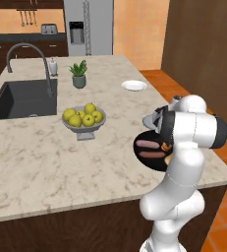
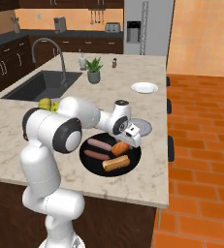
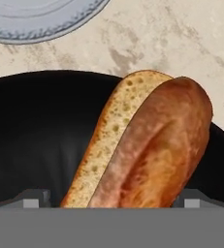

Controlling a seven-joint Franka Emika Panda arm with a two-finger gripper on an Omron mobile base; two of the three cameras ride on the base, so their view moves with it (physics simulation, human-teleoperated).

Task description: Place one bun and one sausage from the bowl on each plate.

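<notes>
While claw (image 3: 111, 201) straddles crusty oblong bun (image 3: 147, 150), glossy round black bowl (image 3: 31, 140)

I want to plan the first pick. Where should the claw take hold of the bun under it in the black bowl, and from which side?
Grip the bun across its narrow width near the middle, coming straight down from above. It lies long and flat in the bowl, and the open claw already has a finger on each long side.

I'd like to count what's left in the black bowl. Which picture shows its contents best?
The right base view: the black bowl lies open there, with two sausages and two buns. The left base view hides half of it behind the arm. The hand view shows just one bun close up against its dark inside.
</notes>
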